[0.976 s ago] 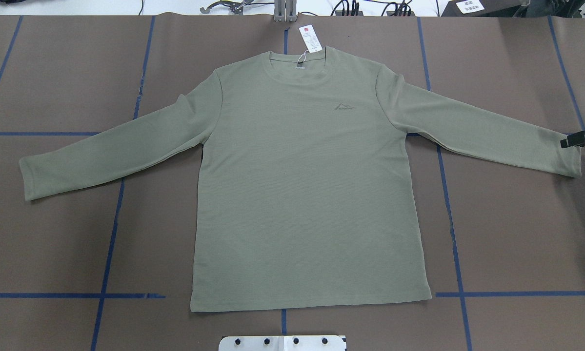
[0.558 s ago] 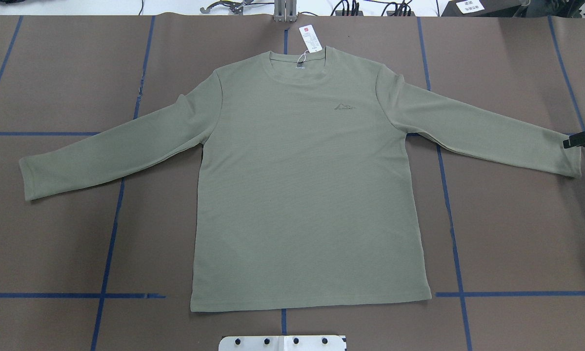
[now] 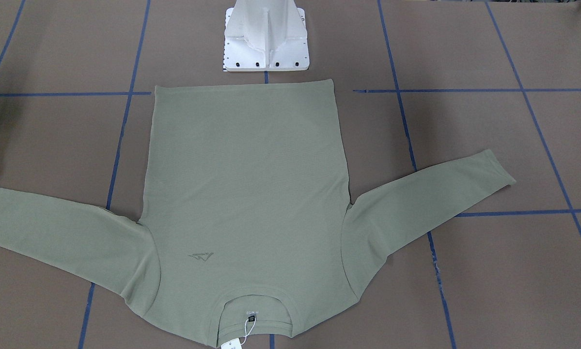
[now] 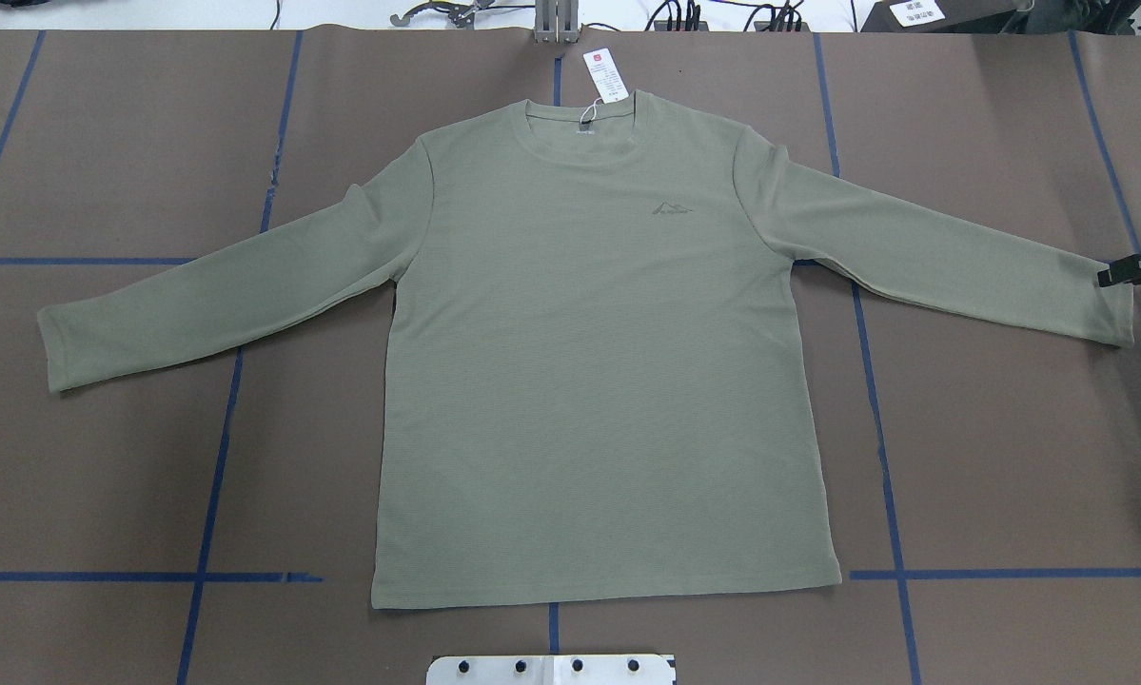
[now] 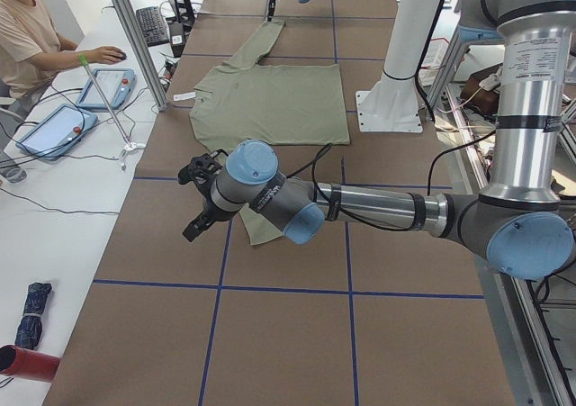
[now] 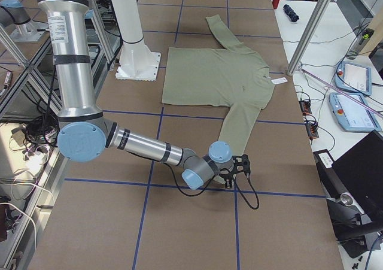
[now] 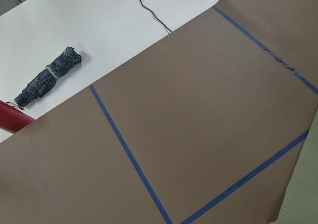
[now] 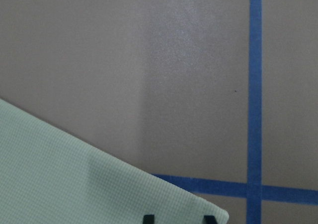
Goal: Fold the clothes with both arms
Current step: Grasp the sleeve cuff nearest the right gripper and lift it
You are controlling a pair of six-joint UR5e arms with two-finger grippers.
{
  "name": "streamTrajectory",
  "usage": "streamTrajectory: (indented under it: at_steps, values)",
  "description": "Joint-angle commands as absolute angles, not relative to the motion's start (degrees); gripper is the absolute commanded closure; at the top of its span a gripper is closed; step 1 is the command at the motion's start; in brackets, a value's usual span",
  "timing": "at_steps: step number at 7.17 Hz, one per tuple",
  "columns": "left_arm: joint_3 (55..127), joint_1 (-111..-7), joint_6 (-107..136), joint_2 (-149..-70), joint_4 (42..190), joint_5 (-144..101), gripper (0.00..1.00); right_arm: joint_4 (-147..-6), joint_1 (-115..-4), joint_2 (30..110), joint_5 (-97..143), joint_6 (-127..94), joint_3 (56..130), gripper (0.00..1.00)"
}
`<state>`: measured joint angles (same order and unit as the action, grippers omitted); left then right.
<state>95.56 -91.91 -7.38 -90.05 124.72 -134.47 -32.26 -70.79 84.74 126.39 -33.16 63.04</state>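
- The shirt was laid flat, front up, on the table, collar at the far side, hem near the pedestal base, sleeves spread left and right.
- The right gripper was held at the right cuff, fingertips parted, nothing clamped.
- The left gripper was held above the table near the left sleeve; it was wide open.

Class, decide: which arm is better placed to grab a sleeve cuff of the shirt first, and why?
Right. The right gripper sits at the shirt's sleeve cuff, fingertips over its corner. The left gripper hangs above the table, its camera showing mostly bare surface.
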Motion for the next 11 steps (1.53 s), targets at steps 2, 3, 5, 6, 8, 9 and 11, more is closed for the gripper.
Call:
streamTrajectory:
  at_steps: [2,3,5,6,8,9,11]
  values:
    - [95.54,-91.93,-7.38,-90.0,124.72,-134.47,0.0,-32.26,-70.84,84.81,126.39,-33.22,63.19,0.9]
    - [95.54,-91.93,-7.38,-90.0,124.72,-134.47,0.0,-32.26,-70.84,84.99,126.39,-33.14,63.45,0.86]
    - [95.54,-91.93,-7.38,-89.91,124.72,-134.47,0.0,-32.26,-71.19,84.9,126.12,-33.13,63.11,0.43]
    - [95.54,-91.93,-7.38,-89.91,124.72,-134.47,0.0,-32.26,-71.19,84.82,125.6,-33.31,62.76,0.4]
    - [95.62,-92.02,-7.38,-89.91,124.72,-134.47,0.0,-32.34,-71.19,84.73,125.6,-33.49,62.67,0.4]
    - [95.54,-92.11,-7.38,-89.83,125.41,-134.47,0.0,-32.34,-71.19,84.81,125.6,-33.49,62.67,0.41]
    - [95.54,-92.11,-7.38,-89.12,126.74,-134.47,0.0,-32.34,-71.1,84.73,125.51,-34.01,62.58,0.43]
